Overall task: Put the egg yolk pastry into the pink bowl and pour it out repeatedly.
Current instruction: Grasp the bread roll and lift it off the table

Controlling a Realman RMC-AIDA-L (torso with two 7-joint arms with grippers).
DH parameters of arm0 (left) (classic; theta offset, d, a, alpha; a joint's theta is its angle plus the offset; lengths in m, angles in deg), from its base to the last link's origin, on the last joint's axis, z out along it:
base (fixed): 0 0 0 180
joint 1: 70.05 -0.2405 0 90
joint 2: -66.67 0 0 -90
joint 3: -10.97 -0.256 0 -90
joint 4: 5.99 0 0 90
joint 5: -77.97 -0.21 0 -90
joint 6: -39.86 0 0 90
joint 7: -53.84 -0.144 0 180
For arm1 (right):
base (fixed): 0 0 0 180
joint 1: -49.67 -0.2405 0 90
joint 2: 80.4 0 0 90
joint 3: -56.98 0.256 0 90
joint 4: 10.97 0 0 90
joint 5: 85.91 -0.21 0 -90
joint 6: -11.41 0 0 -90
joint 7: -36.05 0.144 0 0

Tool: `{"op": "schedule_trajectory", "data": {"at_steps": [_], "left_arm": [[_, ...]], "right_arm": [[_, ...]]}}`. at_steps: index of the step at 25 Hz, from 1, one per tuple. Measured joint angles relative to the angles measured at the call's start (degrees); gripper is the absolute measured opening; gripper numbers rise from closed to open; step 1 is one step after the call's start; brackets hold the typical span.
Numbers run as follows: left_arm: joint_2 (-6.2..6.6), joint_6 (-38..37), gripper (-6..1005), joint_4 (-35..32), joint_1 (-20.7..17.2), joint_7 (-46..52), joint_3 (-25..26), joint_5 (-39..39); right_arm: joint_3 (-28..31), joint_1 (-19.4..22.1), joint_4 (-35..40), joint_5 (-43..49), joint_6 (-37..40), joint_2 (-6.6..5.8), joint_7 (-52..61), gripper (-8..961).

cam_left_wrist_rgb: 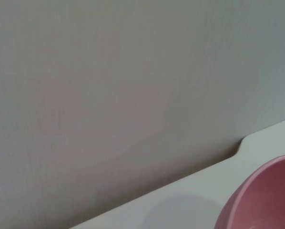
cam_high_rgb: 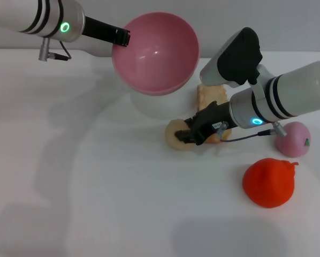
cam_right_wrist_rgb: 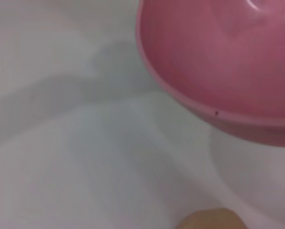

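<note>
The pink bowl [cam_high_rgb: 155, 52] is held above the back of the white table, tilted with its empty inside facing me. My left gripper [cam_high_rgb: 122, 37] is shut on its left rim. The bowl also shows in the left wrist view [cam_left_wrist_rgb: 269, 200] and in the right wrist view [cam_right_wrist_rgb: 218, 57]. The egg yolk pastry [cam_high_rgb: 175, 134], a small tan ball, lies on the table in front of the bowl. My right gripper [cam_high_rgb: 191, 135] is down at the pastry's right side, touching it. A sliver of the pastry shows in the right wrist view [cam_right_wrist_rgb: 209, 220].
A long golden crusty pastry [cam_high_rgb: 211, 96] lies behind my right gripper. A pink peach-like ball [cam_high_rgb: 292, 139] sits at the right, under my right arm. An orange-red fruit [cam_high_rgb: 268, 182] stands at the front right. The table [cam_high_rgb: 69, 187] is white.
</note>
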Motion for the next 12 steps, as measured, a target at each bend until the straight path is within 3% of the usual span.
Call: {"op": "schedule_trajectory", "data": {"at_steps": [12], "left_arm": [[-0.01,0.2,45,-0.2,-0.8,0.0,-0.5,0.6]], "right_arm": [[-3.5,0.6,0.6,0.0,-1.2,-0.10,-0.3,279]]}}
